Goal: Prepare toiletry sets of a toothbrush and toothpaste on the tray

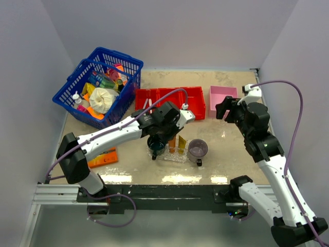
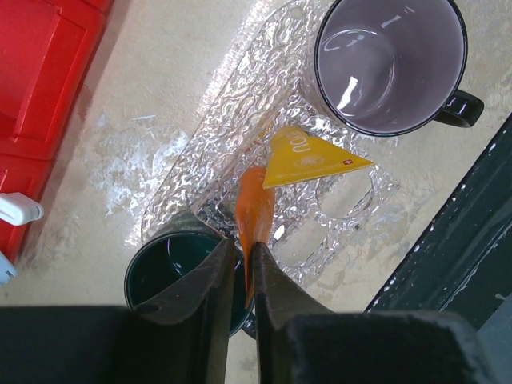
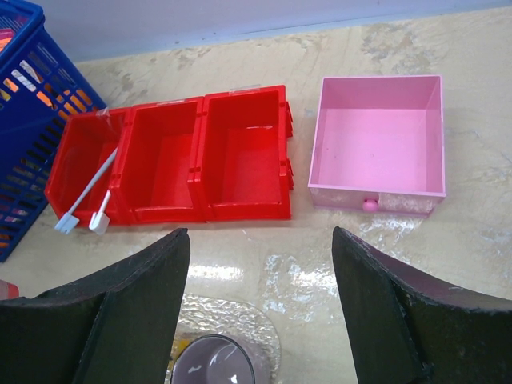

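Observation:
My left gripper point(image 2: 244, 246) is shut on the orange tube point(image 2: 254, 204) and holds it upright over the clear bumpy tray point(image 2: 240, 96), next to a dark green mug point(image 2: 172, 272). The yellow-orange tube point(image 2: 308, 158) stands upright in the tray beside it. In the top view the left gripper point(image 1: 170, 137) is over the tray point(image 1: 177, 157). Two white toothbrushes point(image 3: 84, 196) lie in the left compartment of the red bin point(image 3: 240, 208). My right gripper point(image 3: 260, 280) is open and empty, above the table between the tray and the pink box point(image 3: 380, 136).
A purple mug point(image 2: 390, 60) stands on the tray's right end. A blue basket point(image 1: 97, 85) full of items sits at the back left. An orange flat pack point(image 1: 105, 157) lies at the front left. The table's front edge is close in front of the tray.

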`<state>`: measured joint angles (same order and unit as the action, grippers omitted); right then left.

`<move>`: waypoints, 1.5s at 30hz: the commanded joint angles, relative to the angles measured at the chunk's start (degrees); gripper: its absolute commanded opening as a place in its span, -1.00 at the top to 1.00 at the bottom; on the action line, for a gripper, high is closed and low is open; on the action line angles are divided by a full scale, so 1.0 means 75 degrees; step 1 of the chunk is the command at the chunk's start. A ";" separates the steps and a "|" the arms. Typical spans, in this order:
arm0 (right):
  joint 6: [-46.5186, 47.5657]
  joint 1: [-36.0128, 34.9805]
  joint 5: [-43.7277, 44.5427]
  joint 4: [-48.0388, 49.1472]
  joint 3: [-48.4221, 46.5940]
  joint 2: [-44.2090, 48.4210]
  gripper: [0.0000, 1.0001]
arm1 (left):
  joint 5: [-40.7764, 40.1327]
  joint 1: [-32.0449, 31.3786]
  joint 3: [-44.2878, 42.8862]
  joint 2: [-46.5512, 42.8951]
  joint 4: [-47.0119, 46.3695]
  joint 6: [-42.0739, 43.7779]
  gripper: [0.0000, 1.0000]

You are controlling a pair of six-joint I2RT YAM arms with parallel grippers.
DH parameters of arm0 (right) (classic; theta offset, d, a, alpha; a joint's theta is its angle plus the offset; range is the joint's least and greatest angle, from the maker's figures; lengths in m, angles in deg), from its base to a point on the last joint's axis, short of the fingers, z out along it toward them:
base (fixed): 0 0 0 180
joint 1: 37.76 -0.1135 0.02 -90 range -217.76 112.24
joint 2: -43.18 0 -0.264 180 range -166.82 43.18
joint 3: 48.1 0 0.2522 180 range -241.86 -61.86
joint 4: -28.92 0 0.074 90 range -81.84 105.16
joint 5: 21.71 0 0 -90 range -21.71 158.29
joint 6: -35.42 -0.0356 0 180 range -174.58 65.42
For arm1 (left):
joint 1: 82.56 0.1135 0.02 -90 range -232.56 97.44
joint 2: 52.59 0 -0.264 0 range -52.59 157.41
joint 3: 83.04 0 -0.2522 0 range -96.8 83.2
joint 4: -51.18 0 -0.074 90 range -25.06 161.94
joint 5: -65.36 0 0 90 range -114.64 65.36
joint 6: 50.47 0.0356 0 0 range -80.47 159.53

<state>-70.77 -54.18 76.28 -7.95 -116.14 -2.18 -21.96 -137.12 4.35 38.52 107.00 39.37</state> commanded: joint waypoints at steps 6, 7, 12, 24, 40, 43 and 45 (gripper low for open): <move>0.0131 0.0022 0.0083 0.0281 -0.0005 0.0025 -0.50 | -0.0146 -0.0037 -0.0034 -0.0124 -0.0229 0.0116 0.31; 0.0119 0.0034 0.0095 0.0293 -0.0005 0.0025 -0.50 | -0.0134 -0.0037 -0.0034 -0.0148 -0.0230 0.0116 0.24; 0.0119 0.0034 0.0107 0.0269 -0.0005 0.0060 -0.50 | -0.0181 -0.0037 -0.0022 -0.0207 -0.0276 0.0116 0.05; 0.0131 0.0034 0.0142 0.0269 -0.0005 0.0037 -0.50 | -0.0322 0.0033 0.0142 -0.0780 -0.0651 0.0280 -0.56; 0.0119 0.0022 0.0224 0.0269 -0.0005 0.0014 -0.50 | 0.0990 0.2563 0.0868 -0.1332 -0.2091 -0.1125 -0.47; 0.0119 0.0022 0.0212 0.0269 -0.0005 0.0013 -0.50 | 0.0536 0.3056 0.1243 -0.1320 -0.2829 -0.1758 -0.38; 0.0107 0.0022 0.0212 0.0258 -0.0016 0.0025 -0.50 | 0.0195 0.3278 0.1501 -0.1227 -0.3334 -0.2004 -0.34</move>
<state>-70.75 -54.18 76.38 -7.95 -116.12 -2.18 -16.54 -115.99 12.87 29.05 91.51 31.35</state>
